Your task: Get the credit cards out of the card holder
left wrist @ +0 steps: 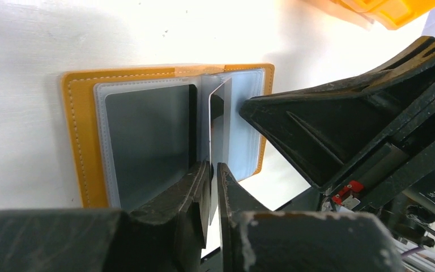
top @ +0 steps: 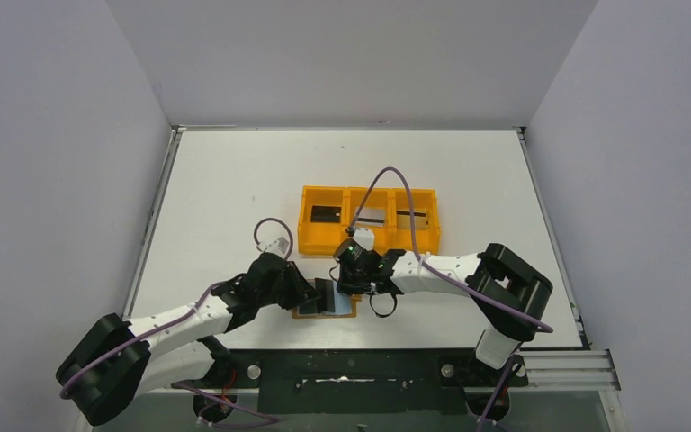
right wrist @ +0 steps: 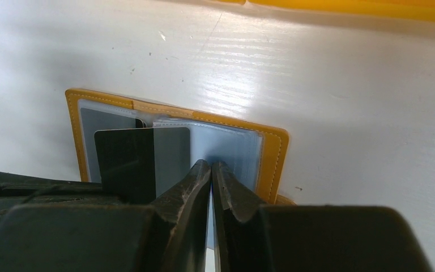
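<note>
The tan-orange card holder (left wrist: 82,141) lies open, long axis nine to three. The left gripper (left wrist: 213,181) pinches a dark credit card (right wrist: 141,164) upright; the right gripper (right wrist: 211,181) presses down on the holder's clear pocket (right wrist: 232,147).

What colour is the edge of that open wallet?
Orange with pale stitching on the card holder; best in left wrist view.

Top camera high over the table (top: 234,180); wrist cameras close, from opposite sides of one card holder (left wrist: 79,141)
</note>
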### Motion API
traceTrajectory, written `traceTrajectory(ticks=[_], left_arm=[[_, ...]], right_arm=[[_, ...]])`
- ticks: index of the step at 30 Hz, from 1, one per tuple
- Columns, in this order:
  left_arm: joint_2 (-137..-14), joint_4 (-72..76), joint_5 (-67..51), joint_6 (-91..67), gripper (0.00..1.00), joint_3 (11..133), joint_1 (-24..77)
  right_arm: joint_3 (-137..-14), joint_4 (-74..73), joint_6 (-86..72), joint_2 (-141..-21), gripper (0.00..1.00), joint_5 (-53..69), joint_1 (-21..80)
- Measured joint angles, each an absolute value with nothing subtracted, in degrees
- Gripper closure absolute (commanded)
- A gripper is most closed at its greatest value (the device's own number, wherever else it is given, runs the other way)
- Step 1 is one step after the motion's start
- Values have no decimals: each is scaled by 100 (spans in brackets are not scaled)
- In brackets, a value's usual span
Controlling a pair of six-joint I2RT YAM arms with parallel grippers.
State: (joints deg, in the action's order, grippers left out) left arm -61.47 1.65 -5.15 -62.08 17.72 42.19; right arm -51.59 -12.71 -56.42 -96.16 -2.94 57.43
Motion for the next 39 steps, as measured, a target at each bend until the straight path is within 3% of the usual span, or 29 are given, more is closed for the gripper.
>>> traceTrajectory(ticks=[2, 4, 11, 19, 30, 39], left_arm=[[-6180, 377, -589, -6230, 91, 1697, 4202], [-6300, 639, -705, -6257, 100, 1614, 4180], [-6309, 445, -764, -6202, 100, 1710, 4123], [-5426, -576, -523, -5817, 100, 1811, 3743], [-4600, -1361, -242, -5498, 100, 2318, 3627], [-3885, -2303, 607, -5544, 100, 2515, 3592]], right_arm=[[-5137, -1212, -5660, -9616, 92, -266, 5741], [-5109, -1144, -5686, -9616, 92, -242, 5739], [-5017, -1000, -5804, -9590, 91, -207, 5666], [-5006, -989, -5798, -9581, 90, -209, 5590], [-5037, -1203, -5376, -9338, 79, -237, 5546], [-5369, -637, -5118, -9279, 86, 408, 5579]])
